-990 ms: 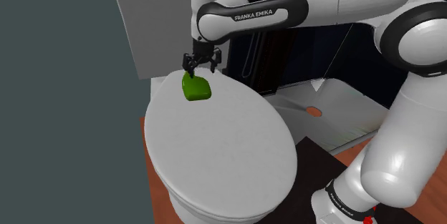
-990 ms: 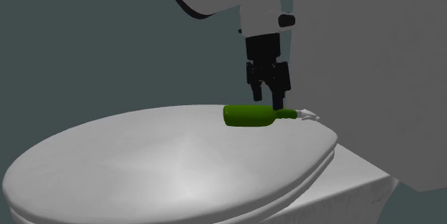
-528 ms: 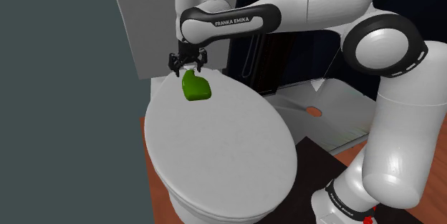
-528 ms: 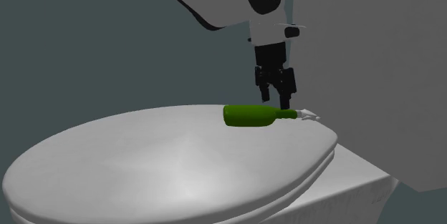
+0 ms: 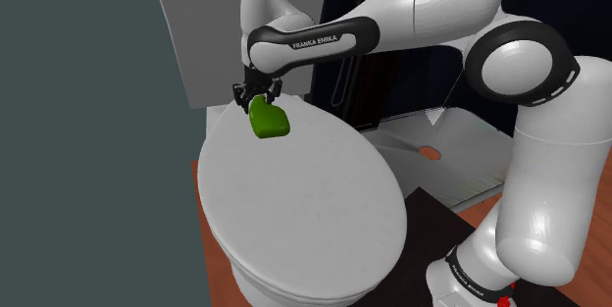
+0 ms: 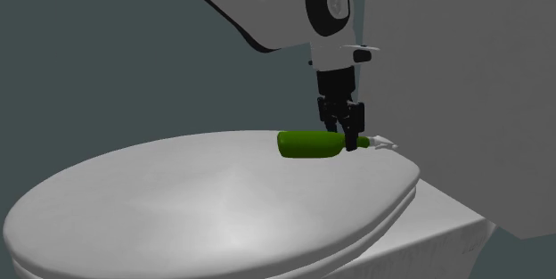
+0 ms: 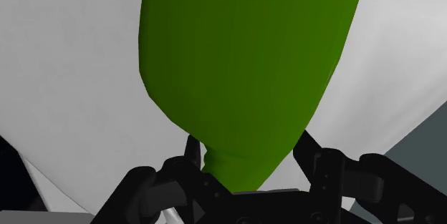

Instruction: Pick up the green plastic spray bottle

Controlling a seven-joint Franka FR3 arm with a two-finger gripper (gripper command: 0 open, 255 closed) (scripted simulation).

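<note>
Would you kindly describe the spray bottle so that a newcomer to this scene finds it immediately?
Start at the big white toilet lid. Near its back edge a small bottle lies on its side, the black gripper at its neck. It is the only green thing there.

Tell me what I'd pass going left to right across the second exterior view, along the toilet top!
toilet lid at its left rim → green spray bottle → white nozzle at the bottle's tip. The tool overlaps the bottle's neck, so it is left out.
</note>
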